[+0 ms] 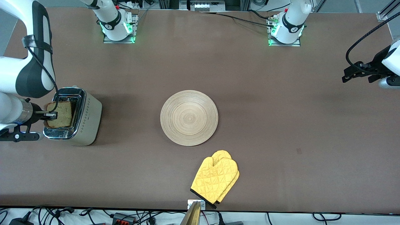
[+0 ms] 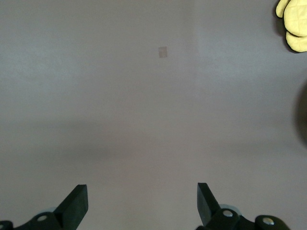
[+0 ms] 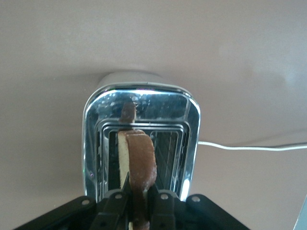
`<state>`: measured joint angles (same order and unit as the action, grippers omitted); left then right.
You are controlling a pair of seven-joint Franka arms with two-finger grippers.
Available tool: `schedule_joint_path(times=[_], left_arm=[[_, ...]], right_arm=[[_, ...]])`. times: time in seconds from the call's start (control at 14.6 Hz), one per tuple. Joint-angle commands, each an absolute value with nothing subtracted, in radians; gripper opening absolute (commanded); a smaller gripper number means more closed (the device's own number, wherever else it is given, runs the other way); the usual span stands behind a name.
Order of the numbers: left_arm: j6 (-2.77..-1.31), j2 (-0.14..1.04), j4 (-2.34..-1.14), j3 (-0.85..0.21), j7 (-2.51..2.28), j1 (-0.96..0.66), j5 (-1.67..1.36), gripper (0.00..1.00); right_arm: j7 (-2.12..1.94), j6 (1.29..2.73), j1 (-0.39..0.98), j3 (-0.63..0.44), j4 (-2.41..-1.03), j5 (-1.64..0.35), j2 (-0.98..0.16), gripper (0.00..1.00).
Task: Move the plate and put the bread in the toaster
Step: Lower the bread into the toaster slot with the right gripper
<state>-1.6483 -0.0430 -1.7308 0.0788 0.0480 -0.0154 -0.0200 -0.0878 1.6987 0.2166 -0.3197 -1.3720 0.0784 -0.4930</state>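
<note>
The toaster [image 1: 84, 120] stands at the right arm's end of the table. My right gripper [image 1: 51, 115] is shut on the bread [image 1: 62, 114] and holds the slice on edge over the toaster's slots. In the right wrist view the bread [image 3: 139, 163] is clamped between the fingers [image 3: 120, 191], above the toaster's chrome top [image 3: 144, 103]. The pale wooden plate [image 1: 189, 117] lies flat at the middle of the table. My left gripper [image 2: 142, 201] is open and empty, waiting above bare table at the left arm's end [image 1: 359, 73].
A yellow oven mitt [image 1: 215, 178] lies nearer the front camera than the plate, close to the table's edge; it also shows in the left wrist view [image 2: 293, 24]. The toaster's white cord [image 3: 249, 147] trails over the table.
</note>
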Motion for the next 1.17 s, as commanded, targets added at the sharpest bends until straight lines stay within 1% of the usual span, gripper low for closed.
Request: schedule_joint_path(times=[0.0, 0.27, 0.34, 0.55, 1.1], left_arm=[[-1.629, -0.049, -1.718, 0.087, 0.041, -0.025, -0.032, 1.00], [-1.629, -0.049, -1.718, 0.087, 0.043, -0.023, -0.032, 1.00], [-1.629, -0.049, -1.718, 0.087, 0.043, -0.023, -0.032, 1.00], [-1.629, -0.049, -1.718, 0.089, 0.043, -0.023, -0.032, 1.00], [-1.628, -0.049, -1.718, 0.090, 0.043, -0.023, -0.032, 1.00]], right_arm=[[-0.100, 1.739, 0.206, -0.314, -1.344, 0.078, -0.520, 0.00], [-0.075, 1.766, 0.218, -0.310, -1.347, 0.043, -0.541, 0.00], [-0.037, 1.764, 0.239, -0.310, -1.347, 0.048, -0.543, 0.00], [-0.020, 1.769, 0.244, -0.310, -1.342, 0.054, -0.557, 0.00], [-0.035, 1.713, 0.258, -0.314, -1.350, 0.126, -0.497, 0.00]])
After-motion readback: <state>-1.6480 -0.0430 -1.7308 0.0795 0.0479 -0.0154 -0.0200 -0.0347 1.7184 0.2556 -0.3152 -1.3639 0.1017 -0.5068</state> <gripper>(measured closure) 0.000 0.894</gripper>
